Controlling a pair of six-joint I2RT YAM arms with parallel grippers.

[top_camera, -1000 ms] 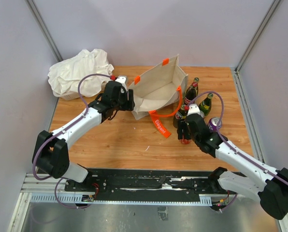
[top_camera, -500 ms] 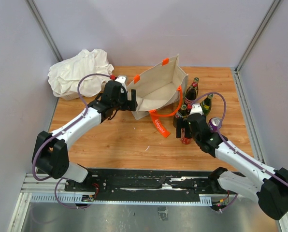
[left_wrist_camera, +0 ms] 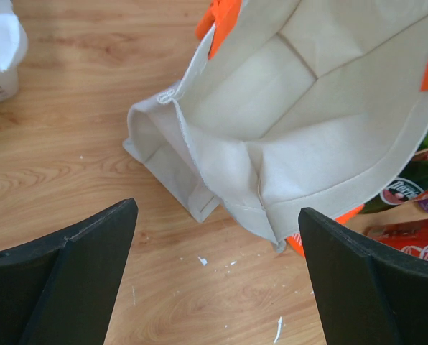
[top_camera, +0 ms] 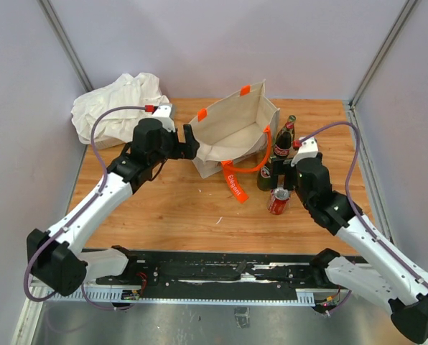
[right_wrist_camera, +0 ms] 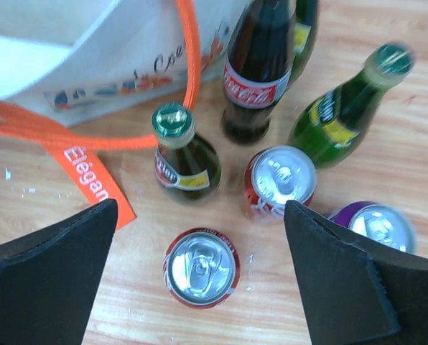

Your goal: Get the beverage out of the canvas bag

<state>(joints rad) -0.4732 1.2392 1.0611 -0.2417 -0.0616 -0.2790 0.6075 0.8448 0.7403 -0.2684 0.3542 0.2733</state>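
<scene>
The cream canvas bag (top_camera: 235,133) with orange handles lies tipped, mouth toward the left arm; the left wrist view (left_wrist_camera: 293,108) shows only bare canvas inside. My left gripper (top_camera: 189,139) is open and empty just left of the bag's mouth (left_wrist_camera: 217,208). My right gripper (top_camera: 293,183) is open and empty above a standing red can (top_camera: 278,200) (right_wrist_camera: 201,267). Beside it stand a second red can (right_wrist_camera: 280,180), a purple can (right_wrist_camera: 375,226), a small green bottle (right_wrist_camera: 182,162), a cola bottle (right_wrist_camera: 261,68) (top_camera: 283,138) and a green bottle (right_wrist_camera: 347,108).
A white cloth bundle (top_camera: 117,104) sits at the back left corner. The bag's orange strap (top_camera: 235,185) trails onto the wood toward the cans. Grey walls close in the table on three sides.
My right gripper has opened, let go of the red can and pulled back up and right. My left gripper has let go of the bag's edge and risen almost straight up.
</scene>
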